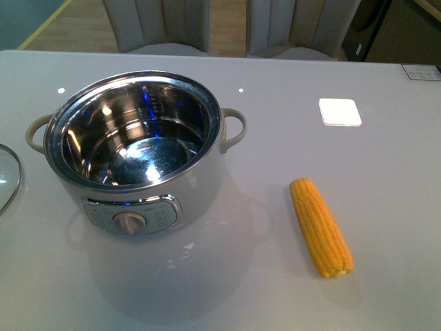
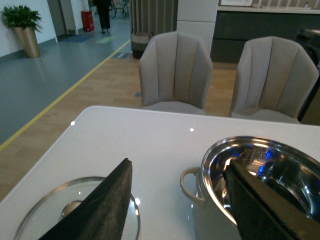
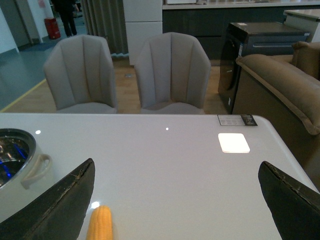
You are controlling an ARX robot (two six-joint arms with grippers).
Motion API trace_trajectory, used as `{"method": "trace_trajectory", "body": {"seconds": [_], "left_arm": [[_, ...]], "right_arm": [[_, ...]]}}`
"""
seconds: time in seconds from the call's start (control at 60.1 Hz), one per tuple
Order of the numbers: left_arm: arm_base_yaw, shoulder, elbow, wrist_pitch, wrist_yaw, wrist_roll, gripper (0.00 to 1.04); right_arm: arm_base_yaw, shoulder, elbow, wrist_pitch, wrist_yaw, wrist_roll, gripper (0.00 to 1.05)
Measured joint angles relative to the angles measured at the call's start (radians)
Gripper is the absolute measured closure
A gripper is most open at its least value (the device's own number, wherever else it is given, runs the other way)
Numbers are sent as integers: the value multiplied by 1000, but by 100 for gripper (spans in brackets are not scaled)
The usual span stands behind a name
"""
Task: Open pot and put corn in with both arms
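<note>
**Both grippers wide and empty; pot uncovered, corn on the table.**
The left gripper (image 2: 178,166) stood with jaws spread wide, gripping nothing. The glass lid (image 2: 45,210) lay flat on the table (image 1: 275,289) past one finger and the open pot (image 2: 210,215) past the other. The right gripper (image 3: 176,164) was even wider, with the corn (image 3: 100,225) showing just beside one finger, not touched. In the front view the corn lay well to the right of the pot.

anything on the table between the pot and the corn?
Nothing: in the front view, only bare table lies between the pot and the corn.
</note>
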Motion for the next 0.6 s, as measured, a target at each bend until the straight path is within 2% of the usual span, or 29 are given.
{"method": "trace_trajectory", "body": {"seconds": [0.283, 0.482, 0.532, 0.599], "left_arm": [[-146, -228, 0, -205, -136, -5, 102], [-213, -329, 0, -301, -210, -6, 101], [-281, -358, 0, -332, -298, -7, 101], [-323, -386, 0, -356, -302, -6, 101]], "right_arm": [[0, 0, 0, 0, 0, 0, 9], [0, 0, 0, 0, 0, 0, 9], [0, 0, 0, 0, 0, 0, 9], [0, 0, 0, 0, 0, 0, 9]]}}
